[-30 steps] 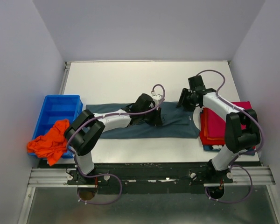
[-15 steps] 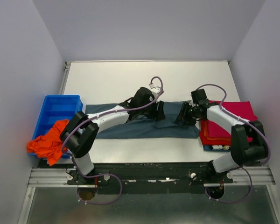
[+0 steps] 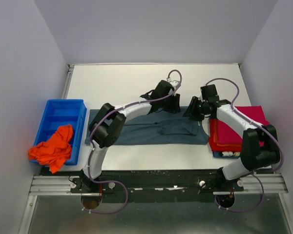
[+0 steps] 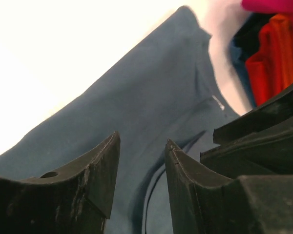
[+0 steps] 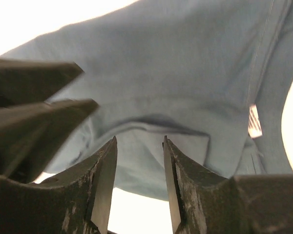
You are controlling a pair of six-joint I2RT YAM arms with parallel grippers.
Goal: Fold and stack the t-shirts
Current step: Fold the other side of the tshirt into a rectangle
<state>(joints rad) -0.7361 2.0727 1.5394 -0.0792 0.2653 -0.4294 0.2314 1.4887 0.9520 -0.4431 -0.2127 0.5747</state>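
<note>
1. Vs 0.5 s ago: L gripper (image 4: 141, 141) is now sitting further back, at the far edge of the grey-blue tee (image 3: 136, 131). R gripper (image 5: 139, 141) is also sitting further back, just beside it. L elbow is sitting nearer centre.
2. Both are hanging over the cloth w/ fingers (image 4: 100, 165) apart and nothing between them; the tee is showing through both gaps.
3. Grey-blue tee is lying flat as a long band across mid-table, w/ a small flap (image 3: 178, 129) doubled over near its R end. Magenta tee (image 3: 249, 117) is sitting folded on a red tee (image 3: 219, 137) at the R side. Orange tee (image 3: 51, 148) is spilling crumpled out of the blue bin (image 3: 63, 112).
4. Risks, imo:
   - Grippers are working v. close together, so going for the same edge could be clashing them.
   - A shallow pinch could be taking one layer only, skewing the fold.
   - R arm is crossing the stack and could be dragging the top tee.
5. Table (image 3: 136, 83) is looking plain white and matte; pale walls (image 3: 151, 29) are boxing it in on 3 sides.
</note>
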